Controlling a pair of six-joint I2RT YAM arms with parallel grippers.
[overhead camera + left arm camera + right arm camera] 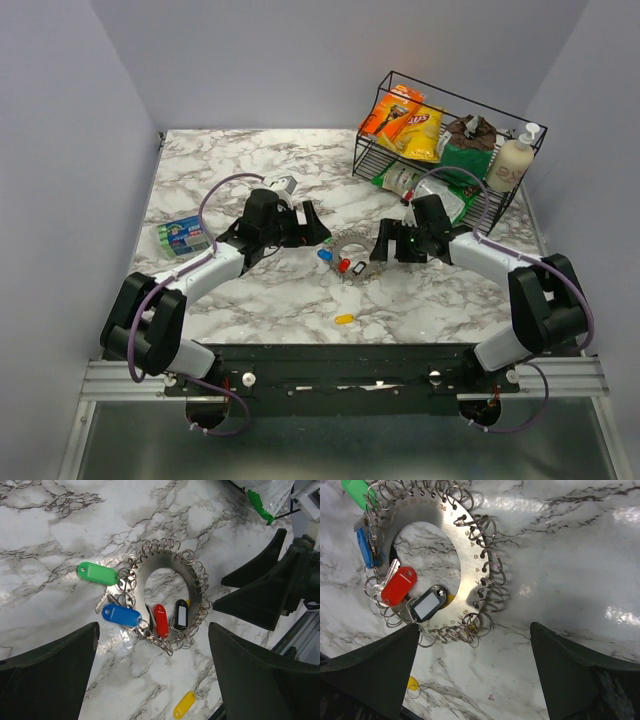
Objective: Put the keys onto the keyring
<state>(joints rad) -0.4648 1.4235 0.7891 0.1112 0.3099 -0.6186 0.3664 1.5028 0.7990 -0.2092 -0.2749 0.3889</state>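
Your left gripper [312, 226] hangs with jaws apart, empty. The keyring [192, 587] lies mid-table between the arms. 4 keys [119, 615] (green, blue, red, black) lie at its rim; hooked on or not, cannot tell. 1 yellow key [184, 704] lies loose nearby, not yet hooked. Your right gripper [385, 245] also stands wide, empty.

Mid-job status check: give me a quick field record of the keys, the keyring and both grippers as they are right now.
keyring: flat on the table, between the two grippers
green key: against the keyring's rim
blue key: against the rim, beside the green key
red key: lying over the rim
black key: lying over the rim, next to the red key
hooked on or not: yellow key not hooked on; the other four, cannot tell
yellow key: alone on the table, apart from the keyring
left gripper: open, empty
right gripper: open, empty
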